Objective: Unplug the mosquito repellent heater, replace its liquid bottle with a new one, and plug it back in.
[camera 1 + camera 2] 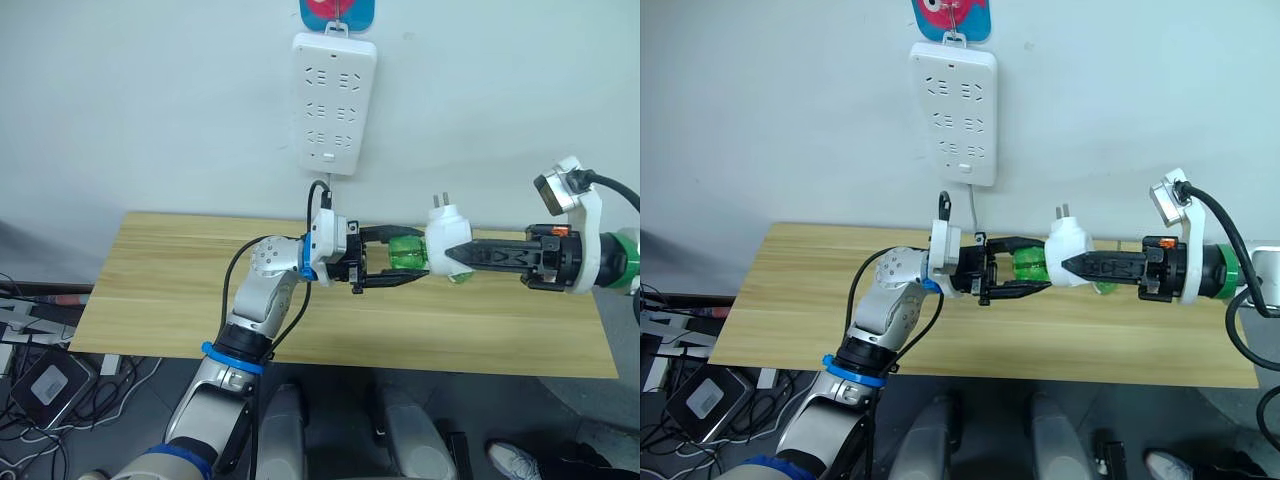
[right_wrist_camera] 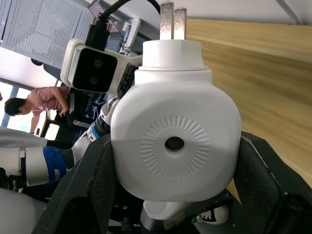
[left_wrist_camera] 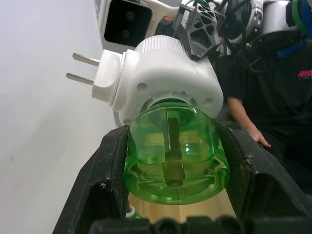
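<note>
The mosquito repellent heater, a white rounded unit with two prongs pointing up toward the wall, hangs above the wooden table. My right gripper is shut on its body from the right. A green see-through liquid bottle sticks out of the heater's left side, its neck still in the heater's opening. My left gripper is shut on this bottle, one black finger on each side. Under the right gripper's fingers another bit of green shows, low over the table.
A long white power strip hangs on the wall above the table's far edge, its sockets free. Cables and boxes lie on the floor at the left. A person in a black shirt sits behind the right arm.
</note>
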Robot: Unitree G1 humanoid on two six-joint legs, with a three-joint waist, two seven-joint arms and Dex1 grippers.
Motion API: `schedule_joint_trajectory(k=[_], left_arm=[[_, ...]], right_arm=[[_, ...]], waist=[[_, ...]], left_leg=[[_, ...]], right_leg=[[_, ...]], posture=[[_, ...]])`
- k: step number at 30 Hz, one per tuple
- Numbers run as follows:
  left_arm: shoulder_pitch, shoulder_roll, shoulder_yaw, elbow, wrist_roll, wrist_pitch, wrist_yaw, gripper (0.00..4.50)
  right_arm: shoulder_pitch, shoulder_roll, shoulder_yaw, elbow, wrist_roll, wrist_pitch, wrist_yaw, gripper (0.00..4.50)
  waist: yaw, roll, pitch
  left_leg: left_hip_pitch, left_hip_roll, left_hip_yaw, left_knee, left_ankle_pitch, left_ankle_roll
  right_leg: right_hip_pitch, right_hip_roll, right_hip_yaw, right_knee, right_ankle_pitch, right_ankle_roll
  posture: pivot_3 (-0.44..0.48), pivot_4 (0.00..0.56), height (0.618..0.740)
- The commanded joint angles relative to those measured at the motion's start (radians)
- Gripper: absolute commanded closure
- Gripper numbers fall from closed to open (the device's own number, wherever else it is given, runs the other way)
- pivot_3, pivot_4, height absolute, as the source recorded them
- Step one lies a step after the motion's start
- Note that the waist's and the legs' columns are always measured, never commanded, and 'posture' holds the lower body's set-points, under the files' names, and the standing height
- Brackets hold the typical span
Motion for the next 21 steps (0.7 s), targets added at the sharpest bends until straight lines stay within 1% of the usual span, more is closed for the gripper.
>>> schedule_joint_trajectory(k=[1,6,7,9,10,21], left_arm=[[-0.015,-0.041,-0.054,-0.029,0.003,0.003,-0.005,2.23],[-0.013,-0.042,-0.046,-0.017,0.022,-0.006,0.013,2.23],[-0.013,-0.043,-0.044,-0.015,0.024,-0.005,0.017,2.23],[-0.012,-0.043,-0.042,-0.015,0.026,-0.004,0.019,2.23],[-0.010,-0.044,-0.042,-0.018,0.026,-0.003,0.019,2.23],[-0.017,-0.051,-0.037,-0.019,0.013,0.009,0.038,2.23]], right_arm=[[-0.024,0.032,0.013,-0.072,0.044,-0.010,0.035,1.53],[-0.001,0.019,0.009,-0.070,0.044,0.002,0.043,1.53],[0.001,0.018,0.008,-0.067,0.044,0.002,0.042,0.82],[0.001,0.014,0.007,-0.065,0.044,0.004,0.046,0.22],[0.002,0.013,0.007,-0.066,0.044,0.002,0.046,0.02],[0.020,0.007,0.010,-0.090,0.044,-0.007,0.056,0.02]], waist=[[0.000,0.000,0.000],[0.000,0.000,0.000],[0.000,0.000,0.000],[0.000,0.000,0.000],[0.000,0.000,0.000],[0.000,0.000,0.000]], left_leg=[[0.000,0.000,0.000,0.000,0.000,0.000],[0.000,0.000,0.000,0.000,0.000,0.000],[0.000,0.000,0.000,0.000,0.000,0.000],[0.000,0.000,0.000,0.000,0.000,0.000],[0.000,0.000,0.000,0.000,0.000,0.000],[0.000,0.000,0.000,0.000,0.000,0.000]], right_leg=[[0.000,0.000,0.000,0.000,0.000,0.000],[0.000,0.000,0.000,0.000,0.000,0.000],[0.000,0.000,0.000,0.000,0.000,0.000],[0.000,0.000,0.000,0.000,0.000,0.000],[0.000,0.000,0.000,0.000,0.000,0.000],[0.000,0.000,0.000,0.000,0.000,0.000]], posture=[[-0.125,0.319,0.740],[-0.118,0.320,0.740],[-0.118,0.320,0.740],[-0.117,0.320,0.740],[-0.115,0.318,0.740],[-0.112,0.314,0.740]])
